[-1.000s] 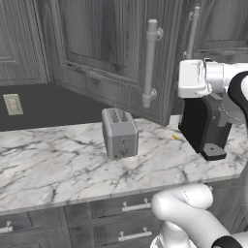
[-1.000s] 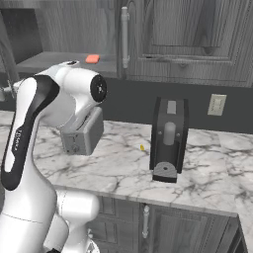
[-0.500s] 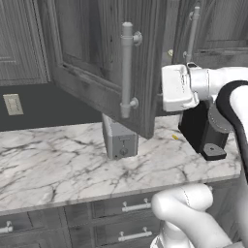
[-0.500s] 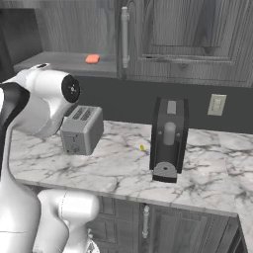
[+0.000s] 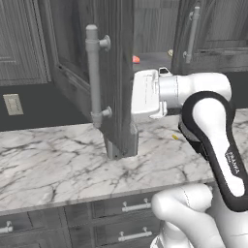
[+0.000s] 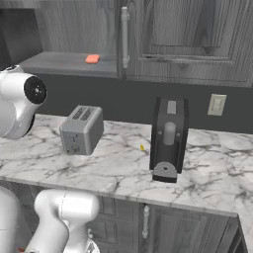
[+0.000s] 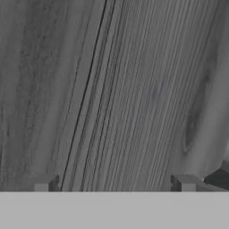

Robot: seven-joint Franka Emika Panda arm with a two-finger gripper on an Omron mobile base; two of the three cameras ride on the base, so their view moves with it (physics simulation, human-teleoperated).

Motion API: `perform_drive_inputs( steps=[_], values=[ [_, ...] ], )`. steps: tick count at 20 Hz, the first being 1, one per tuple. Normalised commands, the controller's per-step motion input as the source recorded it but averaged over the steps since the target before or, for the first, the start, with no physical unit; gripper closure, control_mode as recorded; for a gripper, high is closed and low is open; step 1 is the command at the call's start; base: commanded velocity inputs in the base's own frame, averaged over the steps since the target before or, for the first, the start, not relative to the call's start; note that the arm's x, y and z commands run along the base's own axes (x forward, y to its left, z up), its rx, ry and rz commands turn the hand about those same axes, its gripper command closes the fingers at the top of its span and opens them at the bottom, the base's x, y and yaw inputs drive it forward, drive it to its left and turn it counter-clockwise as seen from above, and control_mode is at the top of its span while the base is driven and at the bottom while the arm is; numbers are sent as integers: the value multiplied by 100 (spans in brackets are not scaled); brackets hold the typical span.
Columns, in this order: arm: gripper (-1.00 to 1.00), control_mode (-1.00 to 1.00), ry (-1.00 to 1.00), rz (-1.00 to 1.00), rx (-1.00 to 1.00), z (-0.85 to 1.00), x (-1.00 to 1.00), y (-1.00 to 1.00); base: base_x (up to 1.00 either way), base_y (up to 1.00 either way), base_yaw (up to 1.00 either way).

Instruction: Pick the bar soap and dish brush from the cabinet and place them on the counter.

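Observation:
The cabinet point(image 5: 72, 53) has its left door swung wide, edge-on toward me. The orange-red bar soap point(image 6: 92, 59) lies on the grey shelf point(image 6: 59, 64), and in the left base view the bar soap point(image 5: 136, 59) peeks out just right of the door's edge. The dish brush is hidden. My gripper point(image 7: 115, 184) is open, its fingertips point(image 7: 44, 183) wide apart with nothing between them, facing the door's wood grain at very close range. Its white hand sits against the door's inner side, below the shelf. The marble counter point(image 5: 48, 160) runs below.
On the counter point(image 6: 118, 170) stand a grey toaster point(image 6: 81, 129) and a dark coffee machine point(image 6: 169, 138), with a tiny yellow speck point(image 6: 142, 147) between them. The open door's long handle point(image 5: 94, 72) juts over the counter. A shut door with a bar handle point(image 6: 124, 37) is to the right of the shelf.
The door has swung further open, now hiding the toaster in the left base view. The hand has travelled left with it, uncovering the toaster in the right base view.

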Motion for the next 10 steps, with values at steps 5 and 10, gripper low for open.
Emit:
perform_drive_inputs(
  steps=[5,10],
  values=[
    [-100,-100,-3,0,-4,-4,0,66,0,0,0],
    [-100,-100,-1,-2,-4,-1,0,60,0,0,0]
  ],
)
